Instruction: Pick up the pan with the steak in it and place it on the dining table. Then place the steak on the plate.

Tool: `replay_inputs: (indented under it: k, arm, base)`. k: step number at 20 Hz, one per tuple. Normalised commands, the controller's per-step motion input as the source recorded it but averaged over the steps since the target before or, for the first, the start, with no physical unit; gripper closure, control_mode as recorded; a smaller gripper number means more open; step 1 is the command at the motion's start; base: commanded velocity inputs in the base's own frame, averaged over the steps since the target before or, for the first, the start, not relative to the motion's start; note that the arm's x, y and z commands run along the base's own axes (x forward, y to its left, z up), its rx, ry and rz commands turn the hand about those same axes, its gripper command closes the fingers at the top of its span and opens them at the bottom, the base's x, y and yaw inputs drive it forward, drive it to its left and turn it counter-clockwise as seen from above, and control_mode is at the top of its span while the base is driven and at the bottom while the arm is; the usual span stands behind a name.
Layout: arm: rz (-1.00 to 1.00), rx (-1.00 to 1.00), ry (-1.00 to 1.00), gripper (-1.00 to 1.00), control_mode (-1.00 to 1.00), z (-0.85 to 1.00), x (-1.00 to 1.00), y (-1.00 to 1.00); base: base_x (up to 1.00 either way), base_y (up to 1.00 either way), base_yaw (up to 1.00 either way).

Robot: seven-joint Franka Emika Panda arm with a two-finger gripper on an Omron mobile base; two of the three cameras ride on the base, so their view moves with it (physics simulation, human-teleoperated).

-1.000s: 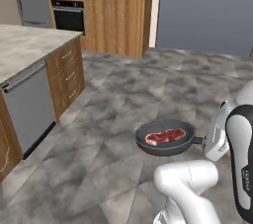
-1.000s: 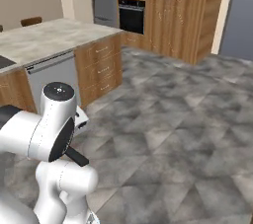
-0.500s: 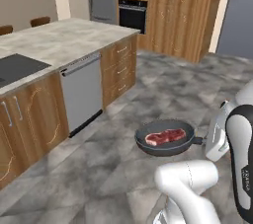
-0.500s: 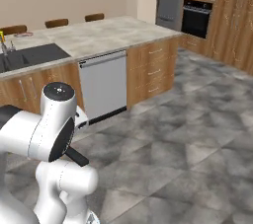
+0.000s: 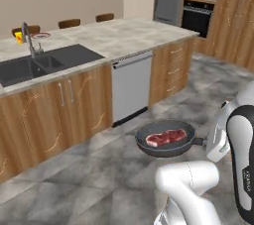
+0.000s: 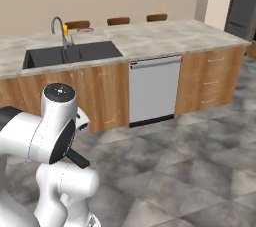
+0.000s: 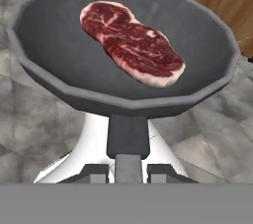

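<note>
Dishwasher (image 5: 130,86) and sink (image 5: 42,63) beyond pan (image 5: 166,139)

Base cameras facing dining table (image 5: 124,35)

Steak (image 7: 132,44) in pan (image 7: 59,65) (handle gripped)

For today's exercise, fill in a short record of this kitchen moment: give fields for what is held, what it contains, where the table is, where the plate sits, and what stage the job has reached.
held: pan, gripped by its handle in the shut hand, in the air above the floor
contents: steak lying flat inside the pan
table: long counter with a sink, ahead of the robot
plate: small plate at the far edge of the table, beside a yellow cup
stage: pan not yet set on the table; steak not yet on the plate
</note>
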Motion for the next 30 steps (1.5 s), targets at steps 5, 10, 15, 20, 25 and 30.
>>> replay_inputs:
  k: [5, 10, 15, 20, 25, 30]
  arm:
    - [0.00, 0.00, 0.00, 1.00, 1.00, 0.00, 0.00, 0.00]
    - [0.00, 0.00, 0.00, 1.00, 1.00, 0.00, 0.00, 0.00]
    - [0.00, 0.00, 0.00, 1.00, 1.00, 0.00, 0.00, 0.00]
    - [0.00, 0.00, 0.00, 1.00, 1.00, 0.00, 0.00, 0.00]
    - [0.00, 0.00, 0.00, 1.00, 1.00, 0.00, 0.00, 0.00]
    - [0.00, 0.00, 0.00, 1.00, 1.00, 0.00, 0.00, 0.00]
  base:
    - [-0.03, 0.00, 0.50]
    - [-0.03, 0.00, 0.50]
    - [-0.05, 0.01, 0.49]
    - [-0.01, 0.00, 0.16]
    - [0.05, 0.05, 0.00]
    - [0.06, 0.61, 0.00]
